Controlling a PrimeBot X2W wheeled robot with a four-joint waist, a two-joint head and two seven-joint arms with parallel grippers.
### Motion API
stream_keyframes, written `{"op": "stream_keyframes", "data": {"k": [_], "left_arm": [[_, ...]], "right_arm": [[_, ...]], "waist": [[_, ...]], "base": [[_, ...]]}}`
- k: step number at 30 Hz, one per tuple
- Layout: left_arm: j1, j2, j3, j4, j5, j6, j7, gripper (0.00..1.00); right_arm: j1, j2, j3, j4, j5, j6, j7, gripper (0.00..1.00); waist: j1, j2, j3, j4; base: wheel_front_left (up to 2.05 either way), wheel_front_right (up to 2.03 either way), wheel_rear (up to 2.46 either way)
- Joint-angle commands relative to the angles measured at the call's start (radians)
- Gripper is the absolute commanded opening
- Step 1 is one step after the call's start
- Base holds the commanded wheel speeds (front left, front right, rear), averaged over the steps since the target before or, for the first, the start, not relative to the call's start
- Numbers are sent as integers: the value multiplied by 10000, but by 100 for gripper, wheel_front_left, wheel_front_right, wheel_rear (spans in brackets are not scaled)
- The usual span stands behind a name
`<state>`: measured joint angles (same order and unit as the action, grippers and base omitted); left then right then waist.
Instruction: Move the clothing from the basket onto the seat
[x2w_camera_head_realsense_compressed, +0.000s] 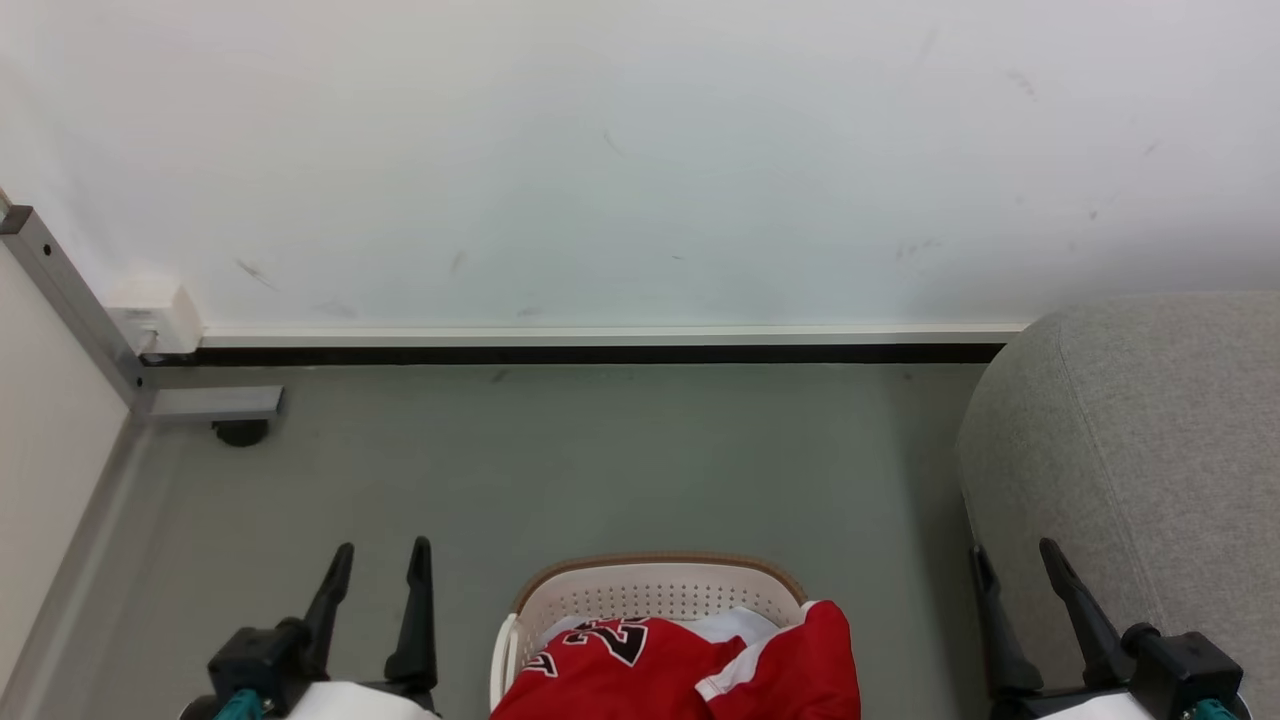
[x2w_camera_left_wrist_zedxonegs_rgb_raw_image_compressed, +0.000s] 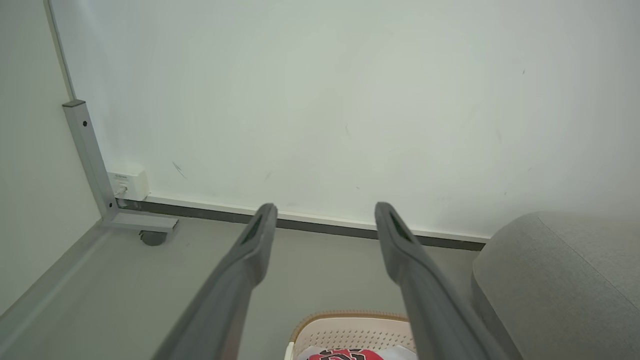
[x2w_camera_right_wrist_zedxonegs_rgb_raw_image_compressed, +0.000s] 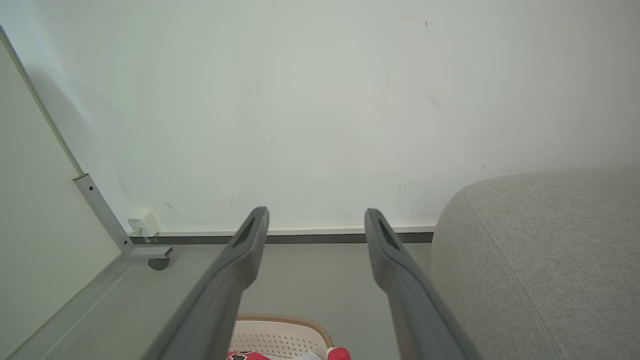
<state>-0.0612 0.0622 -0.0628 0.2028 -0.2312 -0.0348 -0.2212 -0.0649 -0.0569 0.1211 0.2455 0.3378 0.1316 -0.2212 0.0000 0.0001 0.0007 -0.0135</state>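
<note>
Red clothing (x2w_camera_head_realsense_compressed: 660, 670) with white panels and a black number lies heaped in the cream basket (x2w_camera_head_realsense_compressed: 655, 585) at the bottom centre of the head view; one red fold hangs over the basket's right rim. The grey seat (x2w_camera_head_realsense_compressed: 1130, 450) rises at the right. My left gripper (x2w_camera_head_realsense_compressed: 385, 560) hangs open to the left of the basket, and my right gripper (x2w_camera_head_realsense_compressed: 1015, 560) is open beside the seat's front, right of the basket. Both hold nothing. The left wrist view shows the basket (x2w_camera_left_wrist_zedxonegs_rgb_raw_image_compressed: 350, 330), clothing (x2w_camera_left_wrist_zedxonegs_rgb_raw_image_compressed: 345, 355) and seat (x2w_camera_left_wrist_zedxonegs_rgb_raw_image_compressed: 560, 280) beyond the open left gripper (x2w_camera_left_wrist_zedxonegs_rgb_raw_image_compressed: 325, 212).
A white wall with a dark baseboard (x2w_camera_head_realsense_compressed: 600, 353) closes the far side. A metal frame leg with a black caster (x2w_camera_head_realsense_compressed: 240, 432) and a white wall box (x2w_camera_head_realsense_compressed: 160, 320) sit at the left corner. Grey floor (x2w_camera_head_realsense_compressed: 600, 470) lies between basket and wall.
</note>
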Motion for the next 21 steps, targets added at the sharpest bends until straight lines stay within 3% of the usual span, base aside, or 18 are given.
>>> {"op": "stream_keyframes", "data": {"k": [1,21], "left_arm": [[16,-4,32,-5,351,-22,-92,100],[71,-73,17,-1,1870,-74,-450,100]], "right_arm": [[-21,-10,22,-49,-276,-14,-93,100],[10,10,192,-87,-1343,-17,-462,100]], "waist": [[0,-1,-4,0],[0,-1,-4,-33]], "base": [[0,0,0],[0,0,0]]}}
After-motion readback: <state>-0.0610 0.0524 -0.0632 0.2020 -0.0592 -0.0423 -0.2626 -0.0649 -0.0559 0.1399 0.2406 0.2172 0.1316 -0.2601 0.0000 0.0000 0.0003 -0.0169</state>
